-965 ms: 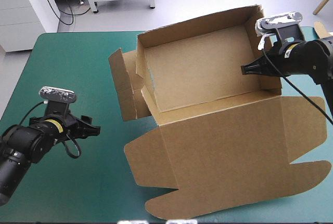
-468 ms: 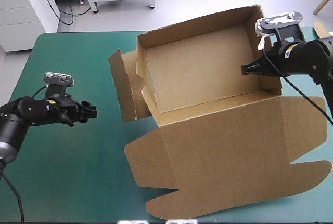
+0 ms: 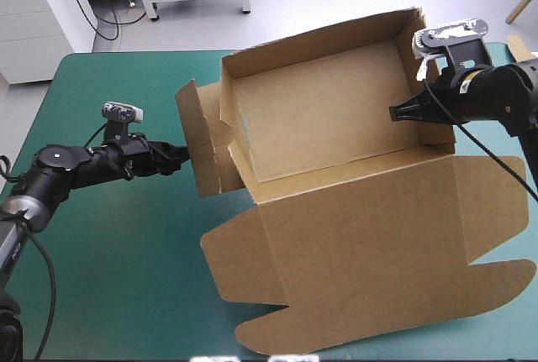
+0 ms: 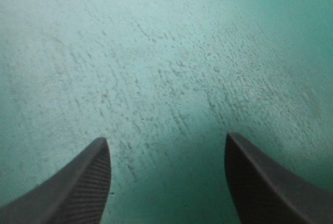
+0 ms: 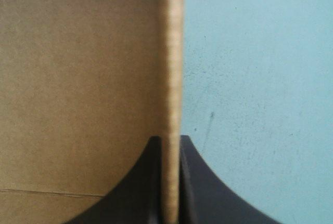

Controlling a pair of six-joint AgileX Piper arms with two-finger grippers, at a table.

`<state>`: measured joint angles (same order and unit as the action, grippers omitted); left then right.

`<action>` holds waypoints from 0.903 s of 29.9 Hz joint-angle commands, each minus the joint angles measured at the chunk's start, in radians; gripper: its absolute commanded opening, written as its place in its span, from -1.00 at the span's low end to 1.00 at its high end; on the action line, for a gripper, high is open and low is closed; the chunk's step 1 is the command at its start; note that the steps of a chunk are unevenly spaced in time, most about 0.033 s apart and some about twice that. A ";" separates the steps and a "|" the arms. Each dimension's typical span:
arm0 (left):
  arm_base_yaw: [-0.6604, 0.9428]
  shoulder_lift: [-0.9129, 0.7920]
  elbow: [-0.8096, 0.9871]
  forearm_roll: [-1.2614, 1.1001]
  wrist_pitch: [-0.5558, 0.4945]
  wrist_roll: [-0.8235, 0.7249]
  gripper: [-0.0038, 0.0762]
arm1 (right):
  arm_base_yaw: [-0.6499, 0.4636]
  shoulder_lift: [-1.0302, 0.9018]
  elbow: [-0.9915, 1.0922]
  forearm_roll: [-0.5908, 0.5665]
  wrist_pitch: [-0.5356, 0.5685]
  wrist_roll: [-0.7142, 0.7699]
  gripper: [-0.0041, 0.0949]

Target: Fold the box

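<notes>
1. While your right pincer (image 3: 397, 112) is clenched on the box (image 3: 336, 211), with the edge of the upright right wall (image 5: 170, 52) pinched between its black fingers, that end of the tray is steadied for you.
2. You have the brown box on the right and far part of the desk (image 3: 109, 253). Its tray stands with walls raised toward the far edge. The lid (image 3: 370, 270) lies flat on the teal-green cover toward the near edge.
3. Your left pincer (image 3: 179, 158) is released. Its fingers (image 4: 78, 182) stand well apart, and the left wrist view shows only bare cover between them, so it is grasping nothing.
4. Note the one relation that matters: the loose left flap (image 3: 200, 148) lies directly to the right of the left pincer, just ahead of its tips. You cannot tell from the high view whether they touch.
5. The flap splays outward from the tray's left end, and its long edge runs near to far, square across the pincer's line of reach. The tray's own long axis runs left to right, between your two arms.
6. Your left arm is by far the nearer to this flap, and it is the only free one, so the next move most likely belongs to it: press or take the flap and turn it rightward into the tray.
7. Expect the light board to slide or flex toward the right as you push. The right pincer's hold on the right wall is probably what stops it.
</notes>
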<state>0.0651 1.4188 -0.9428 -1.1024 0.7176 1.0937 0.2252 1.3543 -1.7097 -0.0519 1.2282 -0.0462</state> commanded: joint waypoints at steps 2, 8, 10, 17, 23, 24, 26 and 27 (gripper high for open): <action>0.001 -0.011 -0.024 -0.082 0.015 -0.002 0.23 | -0.003 -0.034 -0.026 0.007 -0.059 0.001 -0.96; 0.001 -0.011 -0.024 -0.149 0.019 0.000 0.23 | -0.003 -0.034 -0.026 0.007 -0.059 0.001 -0.96; 0.001 -0.009 -0.024 -0.149 0.035 0.005 0.23 | -0.003 -0.034 -0.026 0.007 -0.059 0.001 -0.96; 0.001 -0.009 -0.024 -0.189 0.124 0.028 0.23 | -0.003 -0.029 -0.026 0.007 -0.059 0.001 -0.96; 0.001 -0.011 -0.024 -0.290 0.273 0.099 0.23 | -0.003 0.003 -0.026 0.007 -0.059 0.001 -0.96; 0.001 -0.011 -0.024 -0.302 0.293 0.106 0.23 | -0.003 0.011 -0.026 0.007 -0.059 0.001 -0.96; 0.001 -0.012 -0.024 -0.329 0.321 0.106 0.23 | -0.003 0.029 -0.026 0.007 -0.059 0.001 -0.96; 0.001 -0.012 -0.024 -0.344 0.331 0.106 0.23 | -0.003 0.037 -0.026 0.007 -0.059 0.001 -0.96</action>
<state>0.0655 1.4397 -0.9428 -1.3328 0.9801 1.1898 0.2252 1.4003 -1.7097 -0.0550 1.2292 -0.0462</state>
